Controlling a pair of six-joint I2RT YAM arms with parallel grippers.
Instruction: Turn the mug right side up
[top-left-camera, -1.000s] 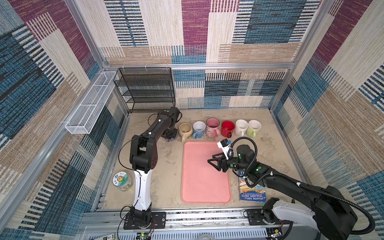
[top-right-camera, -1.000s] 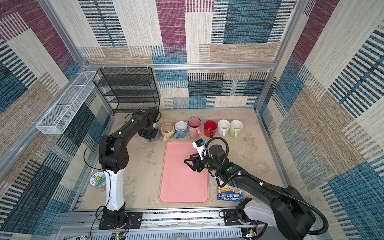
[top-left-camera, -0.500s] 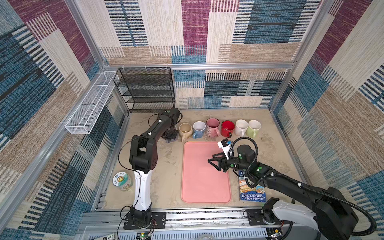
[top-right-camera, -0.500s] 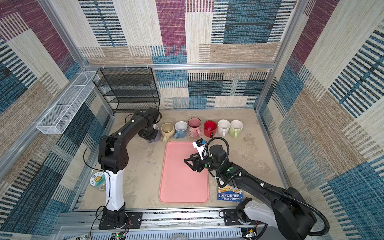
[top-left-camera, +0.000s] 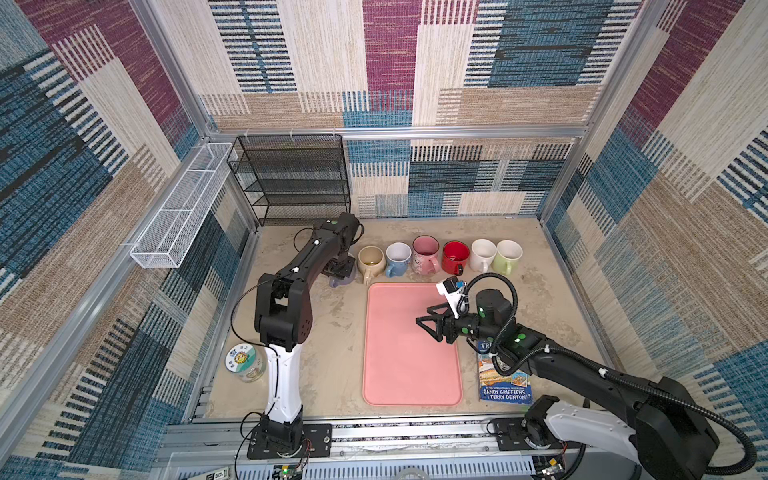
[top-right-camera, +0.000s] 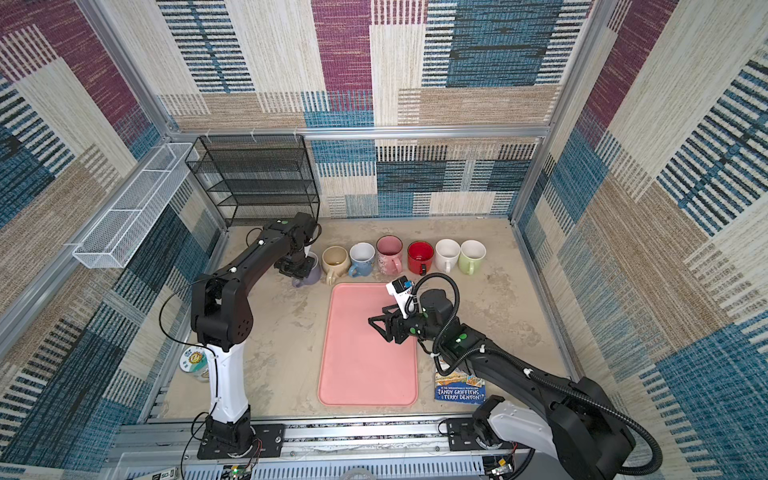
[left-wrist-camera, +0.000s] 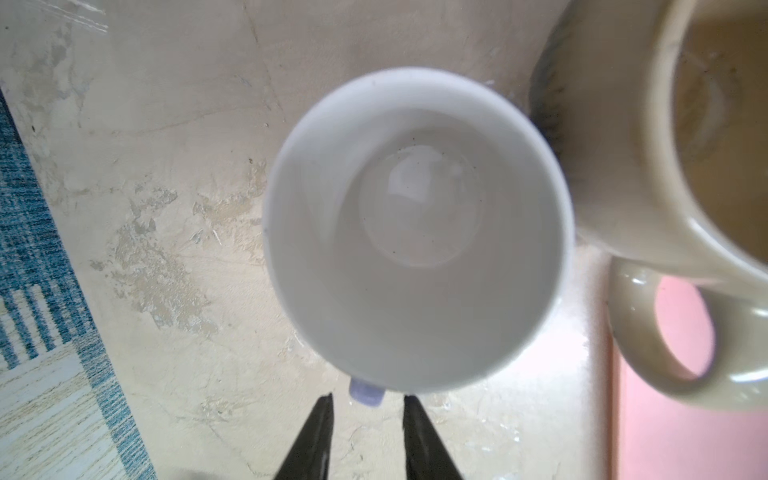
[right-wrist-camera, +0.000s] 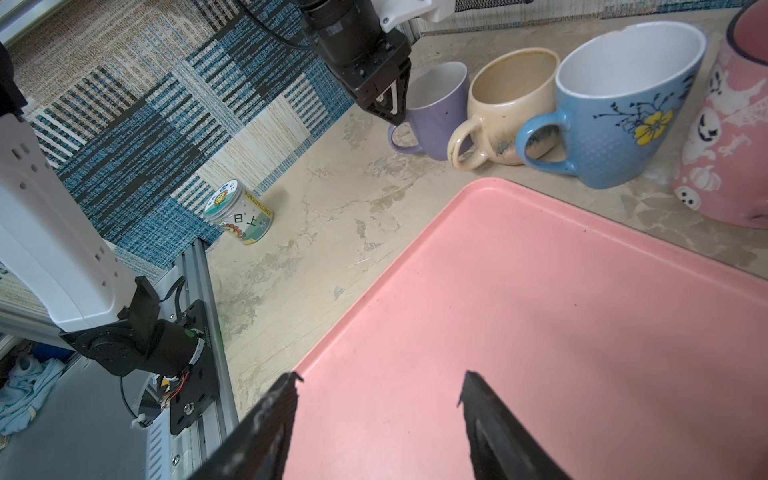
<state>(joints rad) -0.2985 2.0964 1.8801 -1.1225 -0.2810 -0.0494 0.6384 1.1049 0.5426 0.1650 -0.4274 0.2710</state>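
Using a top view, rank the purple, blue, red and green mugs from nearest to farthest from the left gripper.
From the left gripper:
1. purple mug, right at the gripper, left end of the row.
2. blue mug, third along.
3. red mug, fifth along.
4. green mug, right end.

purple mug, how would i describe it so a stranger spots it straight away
Find the black wire rack in the back left corner; a row of seven upright mugs runs rightward from just in front of it. The purple mug is the leftmost, next to the cream mug. It is the only lilac one, white inside, right under the left pincer.
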